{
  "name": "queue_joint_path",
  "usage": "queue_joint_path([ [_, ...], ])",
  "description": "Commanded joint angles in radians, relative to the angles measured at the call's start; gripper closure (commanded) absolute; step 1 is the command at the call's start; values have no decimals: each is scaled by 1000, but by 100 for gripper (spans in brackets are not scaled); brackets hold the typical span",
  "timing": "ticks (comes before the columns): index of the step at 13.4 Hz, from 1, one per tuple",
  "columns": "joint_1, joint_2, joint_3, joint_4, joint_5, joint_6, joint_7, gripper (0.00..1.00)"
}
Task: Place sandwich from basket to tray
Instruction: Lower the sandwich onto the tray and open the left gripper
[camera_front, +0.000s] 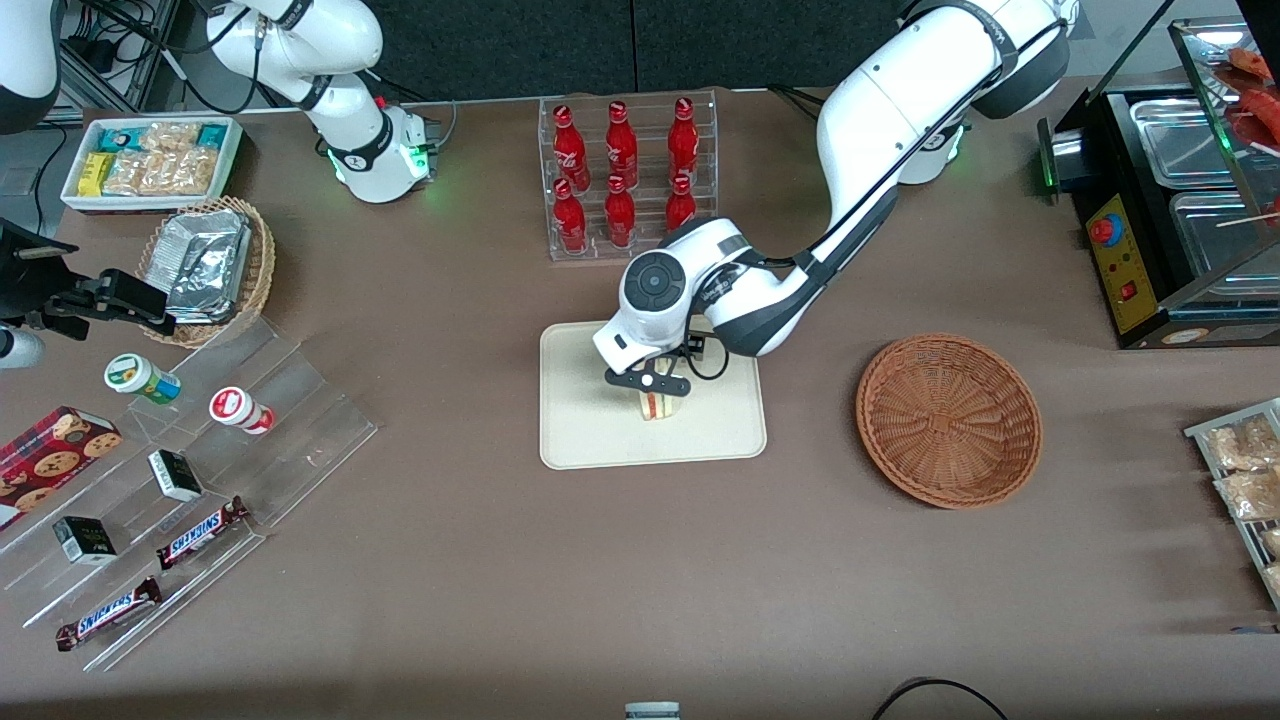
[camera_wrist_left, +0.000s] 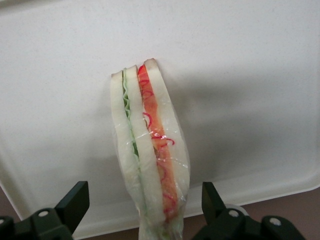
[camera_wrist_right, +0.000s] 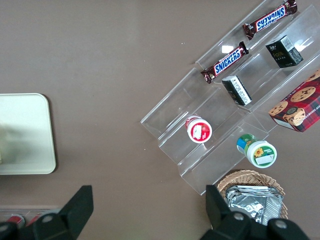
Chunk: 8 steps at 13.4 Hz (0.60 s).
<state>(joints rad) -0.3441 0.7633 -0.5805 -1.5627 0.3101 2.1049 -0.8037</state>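
Observation:
The sandwich (camera_front: 660, 406), a wrapped wedge of white bread with red-orange and green layers, stands on its edge on the cream tray (camera_front: 590, 425). My left gripper (camera_front: 655, 385) hangs right above it, open. In the left wrist view the sandwich (camera_wrist_left: 150, 150) stands between the two black fingertips (camera_wrist_left: 76, 196) with a gap on each side, and the gripper (camera_wrist_left: 144, 194) touches nothing. The tray (camera_wrist_left: 60, 75) fills that view under the sandwich. The reddish-brown basket (camera_front: 948, 420) sits empty beside the tray, toward the working arm's end of the table. The tray (camera_wrist_right: 25, 132) also shows in the right wrist view.
A clear rack of red cola bottles (camera_front: 625, 175) stands just farther from the front camera than the tray. A clear stepped shelf with snacks (camera_front: 180, 470), a tan basket of foil packets (camera_front: 205, 265) and a white snack bin (camera_front: 150, 160) lie toward the parked arm's end. A black warmer case (camera_front: 1180, 200) stands at the working arm's end.

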Motion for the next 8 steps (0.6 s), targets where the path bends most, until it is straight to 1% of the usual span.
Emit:
queue_joint_path([
  [1, -6, -9, 2, 23, 18, -37, -22, 0],
  [2, -6, -18, 2, 23, 15, -55, -23, 0],
  [4, 29, -50, 1, 24, 3, -69, -25, 0],
  [6, 33, -81, 1, 56, 1, -84, -84, 0],
  [8, 34, -98, 2, 117, 1, -170, -138, 0],
])
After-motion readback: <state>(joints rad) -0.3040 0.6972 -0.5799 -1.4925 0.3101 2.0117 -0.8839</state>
